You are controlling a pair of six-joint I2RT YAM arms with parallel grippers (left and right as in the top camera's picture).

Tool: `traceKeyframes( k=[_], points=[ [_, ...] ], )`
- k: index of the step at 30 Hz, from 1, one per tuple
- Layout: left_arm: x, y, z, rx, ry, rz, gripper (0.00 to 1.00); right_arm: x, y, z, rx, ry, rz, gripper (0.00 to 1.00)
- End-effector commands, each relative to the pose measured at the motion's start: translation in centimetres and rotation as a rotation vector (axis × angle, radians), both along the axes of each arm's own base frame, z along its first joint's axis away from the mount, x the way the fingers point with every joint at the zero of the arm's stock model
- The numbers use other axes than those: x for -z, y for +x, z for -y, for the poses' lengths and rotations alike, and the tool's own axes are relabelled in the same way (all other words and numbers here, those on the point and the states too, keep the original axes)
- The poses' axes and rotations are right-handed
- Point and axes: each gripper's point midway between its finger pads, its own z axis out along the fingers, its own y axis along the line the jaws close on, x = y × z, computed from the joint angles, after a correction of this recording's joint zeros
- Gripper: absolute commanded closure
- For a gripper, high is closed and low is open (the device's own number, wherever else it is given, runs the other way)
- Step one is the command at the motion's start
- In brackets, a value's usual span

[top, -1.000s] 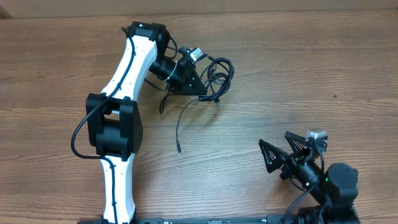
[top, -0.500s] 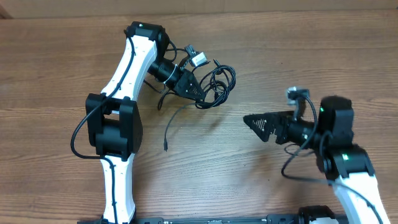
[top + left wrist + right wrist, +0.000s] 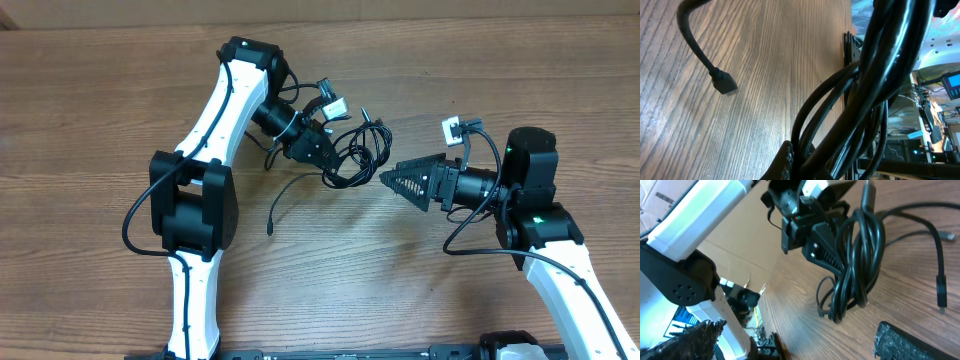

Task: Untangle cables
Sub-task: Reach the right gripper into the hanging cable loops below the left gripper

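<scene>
The cables (image 3: 357, 150) are a tangled bundle of thin black cords held well above the wooden table (image 3: 90, 120). My left gripper (image 3: 325, 158) is shut on the bundle's left side. One loose end trails down to a plug (image 3: 270, 231) hanging above the wood. In the left wrist view the cords (image 3: 860, 100) fill the frame above the left gripper (image 3: 795, 167), and a plug tip (image 3: 726, 88) hangs at the left. My right gripper (image 3: 388, 180) is open just right of the bundle, pointing at it without touching. The right wrist view shows the bundle (image 3: 860, 260) ahead of the right gripper (image 3: 805, 340).
The left arm (image 3: 215, 110) arches over the table's left half. The right arm (image 3: 540, 230) reaches in from the lower right. Thicker black robot wires (image 3: 135, 215) loop beside each arm.
The right arm swung up from the lower right corner towards the bundle, still open. The left gripper carried the bundle a little to the right, dragging the loose end with it.
</scene>
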Motion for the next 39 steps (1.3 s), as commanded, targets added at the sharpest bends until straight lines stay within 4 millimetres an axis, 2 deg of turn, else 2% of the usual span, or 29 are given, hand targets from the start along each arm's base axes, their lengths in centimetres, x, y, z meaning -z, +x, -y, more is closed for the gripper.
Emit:
traceKeyframes(
  k=[1,11,16,22,30,35,36,37,39],
  points=[
    [-0.8,-0.1,1.1,0.04,-0.071,0.056,0.96,-1.1,0.5,-0.1,0.012,-0.001,0.028,0.0],
    [-0.7,-1.0,2.2,0.089,-0.073,0.07,0.96,1.0,2.3,1.2,0.147,-0.083,-0.014,0.14],
    [-0.7,-1.0,2.3,0.09,-0.072,0.069,0.96,2.1,2.6,1.3,0.153,-0.093,-0.055,0.15],
    [-0.7,-1.2,2.5,0.095,-0.072,0.067,0.96,2.2,2.8,1.3,0.163,-0.098,-0.053,0.29],
    [-0.7,-2.1,4.2,0.141,-0.087,0.089,0.96,2.1,2.8,1.3,0.162,-0.098,-0.05,0.29],
    [-0.7,-2.2,4.3,0.145,-0.09,0.09,0.96,2.2,2.8,1.3,0.162,-0.098,-0.051,0.43],
    [-0.7,-2.2,4.3,0.145,-0.09,0.09,0.96,2.2,2.8,1.3,0.162,-0.098,-0.053,0.43],
    [-0.7,-2.2,4.3,0.145,-0.089,0.09,0.96,2.2,2.8,1.3,0.162,-0.099,-0.055,0.38],
    [-0.7,-2.2,4.3,0.143,-0.087,0.088,0.96,2.2,2.8,1.3,0.163,-0.099,-0.055,0.2]
  ],
)
